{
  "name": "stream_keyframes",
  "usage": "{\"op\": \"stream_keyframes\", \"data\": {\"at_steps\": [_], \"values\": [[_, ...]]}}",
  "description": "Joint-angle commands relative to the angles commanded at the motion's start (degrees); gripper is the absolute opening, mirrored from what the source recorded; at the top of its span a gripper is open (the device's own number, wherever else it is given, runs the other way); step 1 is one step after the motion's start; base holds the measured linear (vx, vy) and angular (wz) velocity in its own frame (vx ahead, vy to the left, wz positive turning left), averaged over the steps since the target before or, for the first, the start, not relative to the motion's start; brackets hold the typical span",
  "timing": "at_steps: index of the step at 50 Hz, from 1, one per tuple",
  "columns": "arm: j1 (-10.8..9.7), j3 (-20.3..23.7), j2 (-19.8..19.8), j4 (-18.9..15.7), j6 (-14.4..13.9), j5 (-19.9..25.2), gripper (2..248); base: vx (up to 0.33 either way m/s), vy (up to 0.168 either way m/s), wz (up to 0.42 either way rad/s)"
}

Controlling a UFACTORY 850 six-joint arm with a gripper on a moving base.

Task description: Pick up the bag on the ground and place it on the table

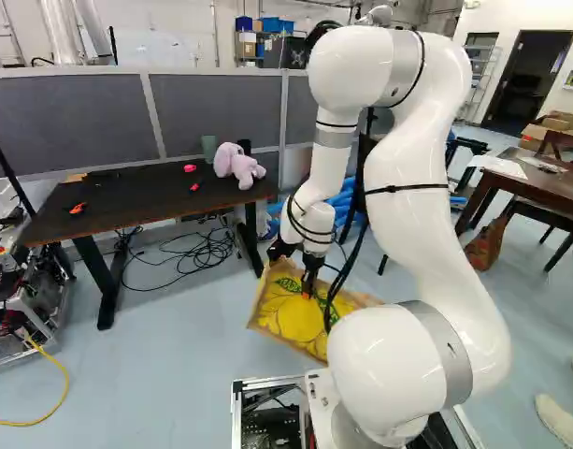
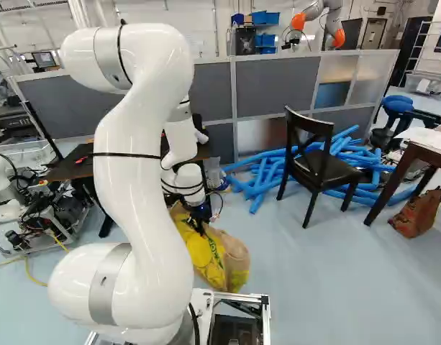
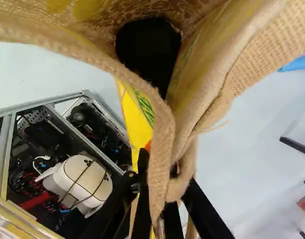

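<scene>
Gripper (image 3: 161,172) clenched, 2 fingers grasping bag (image 1: 288,325). Rim-only pinch could slip; low lift could snag table (image 1: 127,199).

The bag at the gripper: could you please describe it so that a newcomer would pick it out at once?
In the left base view, follow the big white arm down to its black gripper. It holds the tan burlap bag by a fold. Bold yellow shapes and green print set it apart from the reddish-brown bag by the brown table.
</scene>
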Motion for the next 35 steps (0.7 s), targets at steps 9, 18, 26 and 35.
{"op": "stream_keyframes", "data": {"at_steps": [9, 18, 26, 35], "values": [[0.0, 1.0, 2.5, 0.0, 0.0, -1.0, 21, 0.0, 0.0, 0.0], [-0.1, 1.9, 5.0, 0.0, 0.0, -2.0, 21, 0.0, 0.0, 0.0], [-0.1, 2.6, 7.2, 0.0, 0.0, -3.3, 21, 0.0, 0.0, 0.0], [-0.2, 3.4, 9.7, 0.0, 0.0, -4.9, 21, 0.0, 0.0, 0.0]]}}
